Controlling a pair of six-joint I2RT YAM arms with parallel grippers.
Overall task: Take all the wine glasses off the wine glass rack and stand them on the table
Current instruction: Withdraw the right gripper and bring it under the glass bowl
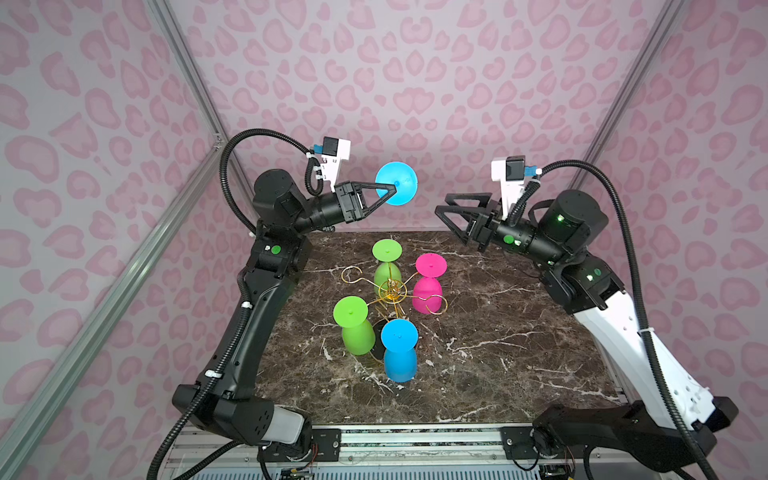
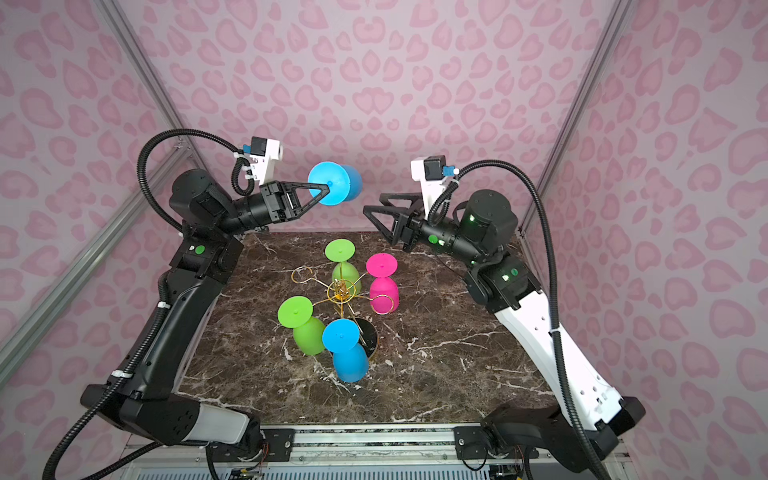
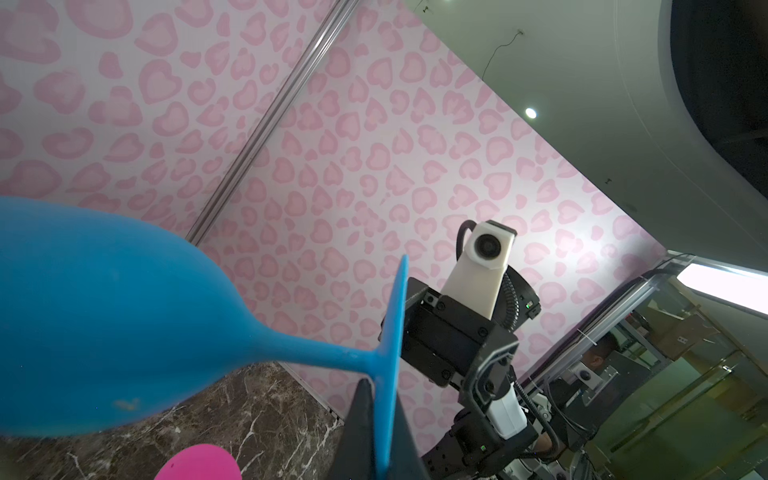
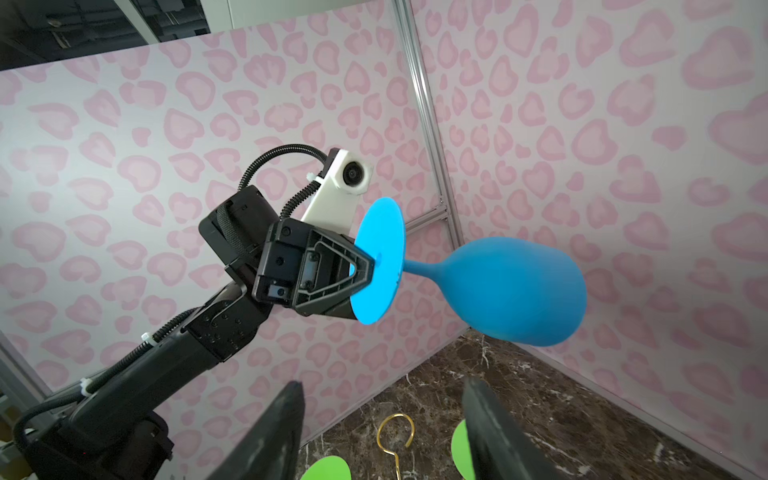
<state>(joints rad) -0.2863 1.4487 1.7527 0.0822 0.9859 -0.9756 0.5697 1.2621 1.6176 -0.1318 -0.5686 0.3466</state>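
A blue wine glass (image 1: 405,176) (image 2: 345,183) lies sideways in the air, high over the table's back edge. My left gripper (image 1: 392,189) (image 2: 328,190) (image 3: 382,390) is shut on its flat round foot (image 4: 380,257), and the bowl (image 3: 104,316) points away from the wrist. Below it, the gold wire wine glass rack (image 1: 390,291) (image 2: 343,291) stands in the middle of the table. My right gripper (image 1: 441,203) (image 2: 372,203) (image 4: 383,382) is open and empty, to the right of the held glass and clear of it.
Several glasses hang upside down on the rack: two green (image 1: 387,266) (image 1: 353,328), one pink (image 1: 429,286), one blue (image 1: 399,349). An empty gold hook (image 4: 397,432) shows below my right gripper. Pink walls with metal rails (image 1: 195,83) enclose the marble table (image 1: 519,353).
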